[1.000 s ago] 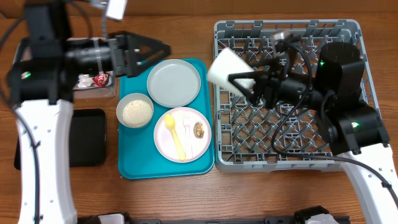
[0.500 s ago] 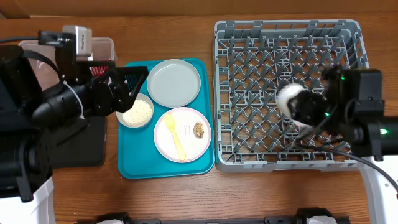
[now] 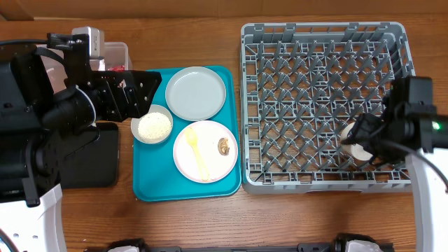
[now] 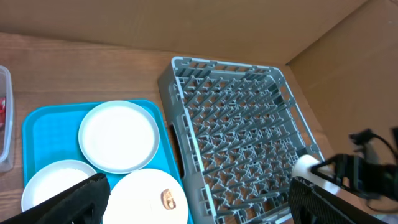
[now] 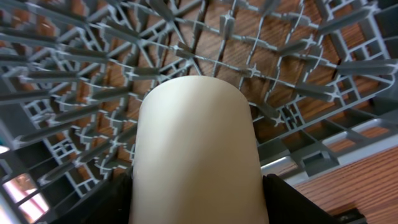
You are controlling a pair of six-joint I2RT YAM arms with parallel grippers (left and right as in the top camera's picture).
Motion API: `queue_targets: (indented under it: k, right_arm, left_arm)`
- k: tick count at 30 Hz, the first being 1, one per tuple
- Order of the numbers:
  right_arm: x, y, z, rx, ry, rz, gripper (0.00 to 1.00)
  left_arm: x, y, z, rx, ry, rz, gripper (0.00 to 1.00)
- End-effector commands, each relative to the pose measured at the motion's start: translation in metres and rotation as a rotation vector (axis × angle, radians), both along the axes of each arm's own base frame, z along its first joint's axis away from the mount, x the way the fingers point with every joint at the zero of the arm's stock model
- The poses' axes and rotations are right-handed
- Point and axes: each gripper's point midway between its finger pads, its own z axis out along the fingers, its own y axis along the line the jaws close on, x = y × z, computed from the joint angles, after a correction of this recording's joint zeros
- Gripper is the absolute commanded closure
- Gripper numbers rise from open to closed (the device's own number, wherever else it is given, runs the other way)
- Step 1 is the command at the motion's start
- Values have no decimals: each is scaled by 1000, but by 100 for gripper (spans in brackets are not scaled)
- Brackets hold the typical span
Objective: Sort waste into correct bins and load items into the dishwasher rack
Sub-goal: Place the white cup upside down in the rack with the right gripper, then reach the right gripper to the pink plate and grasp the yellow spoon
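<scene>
From overhead, lowering the small white cup (image 3: 355, 142) in the right gripper (image 3: 361, 134) into the near right cells of the dishwasher rack (image 3: 322, 31), further right than half a second ago, so nearly loading the first item, with grey plate (image 3: 195, 92), small grey bowl (image 3: 152, 126) of rice and pink-white plate (image 3: 205, 150) waiting on the teal tray (image 3: 150, 189). From the left wrist, holding the left gripper (image 4: 199, 183) wide and empty above that tray, nearer the bowl than a second earlier. From the right wrist, pressing both fingers (image 5: 115, 199) against the cup's sides over the pegs (image 5: 186, 43), contact with them impossible to tell.
</scene>
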Motion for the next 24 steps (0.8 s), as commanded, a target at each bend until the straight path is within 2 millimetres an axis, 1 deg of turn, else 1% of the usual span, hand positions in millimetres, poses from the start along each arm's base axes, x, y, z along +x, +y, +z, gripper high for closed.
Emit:
queue_targets:
  k: [1, 6, 10, 14, 15, 17, 19, 20, 21, 22, 23, 24]
  right_arm:
    - [11, -6, -16, -14, 66, -17, 44]
    - [16, -7, -42, -2, 173, -15, 44]
    - [20, -7, -56, 3, 215, -15, 44]
    - [28, -8, -60, 1, 200, -11, 35]
    - [30, -8, -60, 0, 195, -11, 29]
    - [32, -9, -59, -2, 184, -3, 13]
    - [34, -9, -56, -6, 178, 12, 7]
    - [35, -9, -51, -6, 172, 14, 4]
    - [35, -9, -47, -8, 165, 16, 0]
    - [36, -9, -40, -9, 153, 18, 0]
    - [38, -8, -26, -8, 120, 18, 0]
    - [40, -2, -3, 20, 57, 29, 0]
  left_arm:
    - [-1, -1, 2, 22, -15, -19, 6]
    - [-2, -1, 1, 28, -14, -24, 5]
    - [-2, -1, 1, 28, -14, -24, 5]
    - [-2, -1, 1, 28, -14, -24, 5]
    - [-2, -1, 1, 28, -14, -24, 5]
    - [-2, -1, 0, 28, -13, -24, 4]
    - [-3, -1, 0, 28, -11, -24, 3]
    - [-3, -1, 0, 28, -8, -24, 0]
    - [-3, -1, -1, 28, -4, -23, 0]
    - [-4, 0, -2, 30, 1, -22, 0]
    - [-5, -1, -3, 37, 2, -28, 0]
    - [-7, 0, -6, 57, 2, -40, 0]
